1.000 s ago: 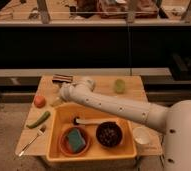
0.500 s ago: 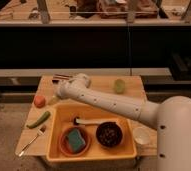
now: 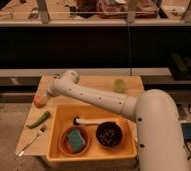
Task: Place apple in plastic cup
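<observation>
The gripper (image 3: 44, 97), up above the left edge of the table (image 3: 96, 82) near the apple (image 3: 38, 101), stands spread wide, holding nothing.

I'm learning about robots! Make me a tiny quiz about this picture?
1. True or false: the apple is inside the cup.
2. What is the end effector nearest? A) apple B) cup C) sponge
3. Fill in: the sponge lies in a bowl inside the orange ____.
Key: 1 false. 2 A: it hovers near the apple at the table's left side. 3 tub.
</observation>
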`<state>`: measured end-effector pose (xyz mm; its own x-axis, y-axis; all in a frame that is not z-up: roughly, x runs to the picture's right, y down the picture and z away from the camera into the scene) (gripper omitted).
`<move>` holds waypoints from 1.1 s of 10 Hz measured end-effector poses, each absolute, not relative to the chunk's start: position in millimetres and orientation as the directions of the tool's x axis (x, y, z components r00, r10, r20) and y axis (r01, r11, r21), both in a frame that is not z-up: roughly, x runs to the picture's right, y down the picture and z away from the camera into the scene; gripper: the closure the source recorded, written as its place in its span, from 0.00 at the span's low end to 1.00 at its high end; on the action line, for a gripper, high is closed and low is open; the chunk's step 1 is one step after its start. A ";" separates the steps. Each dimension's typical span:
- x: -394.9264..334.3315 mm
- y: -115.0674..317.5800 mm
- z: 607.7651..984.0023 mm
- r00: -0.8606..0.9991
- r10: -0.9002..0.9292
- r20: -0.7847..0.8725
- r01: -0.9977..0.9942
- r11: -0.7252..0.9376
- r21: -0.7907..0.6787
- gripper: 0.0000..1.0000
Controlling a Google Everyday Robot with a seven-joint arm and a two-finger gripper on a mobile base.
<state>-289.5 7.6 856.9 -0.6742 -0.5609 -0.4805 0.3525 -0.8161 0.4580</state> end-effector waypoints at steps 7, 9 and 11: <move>-315.0 23.8 900.7 -0.674 -0.586 -0.450 0.397 -0.800 0.449 0.20; -329.0 29.0 907.4 -0.680 -0.585 -0.442 0.383 -0.797 0.467 0.20; -335.7 34.2 918.2 -0.683 -0.591 -0.429 0.379 -0.789 0.484 0.20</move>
